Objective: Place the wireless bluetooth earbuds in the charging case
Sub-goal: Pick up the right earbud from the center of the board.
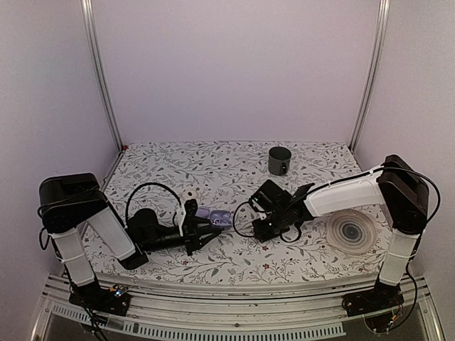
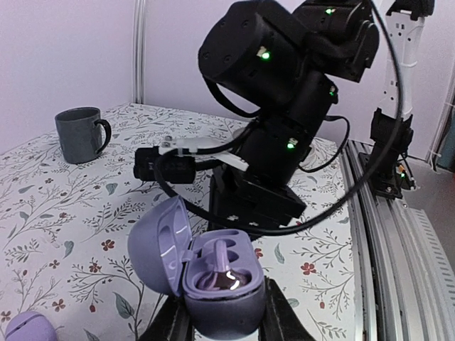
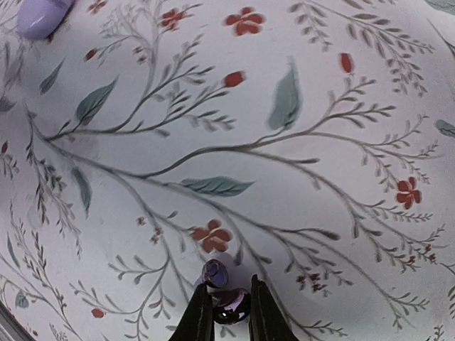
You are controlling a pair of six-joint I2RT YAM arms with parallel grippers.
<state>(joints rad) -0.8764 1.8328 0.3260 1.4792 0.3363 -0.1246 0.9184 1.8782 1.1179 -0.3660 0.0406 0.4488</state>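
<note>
Step in hand: earbud pickup. Right pincer (image 3: 229,298) is clamped on an earbud (image 3: 232,309) low against the surface (image 3: 298,163). Left pincer (image 2: 227,317) is clamped on the charging case (image 2: 220,295), lid open, between its fingers. Next move, as I judge it: release, re-grip, then lift, carry across, align with a free socket.

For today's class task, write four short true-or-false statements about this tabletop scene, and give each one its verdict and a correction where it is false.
1. The charging case has its lid open. True.
2. The mug lies tipped on its side. False: it stands upright on the cloth.
3. The left gripper holds the charging case. True.
4. The right gripper is empty. False: its fingers pinch a purple earbud.
</note>
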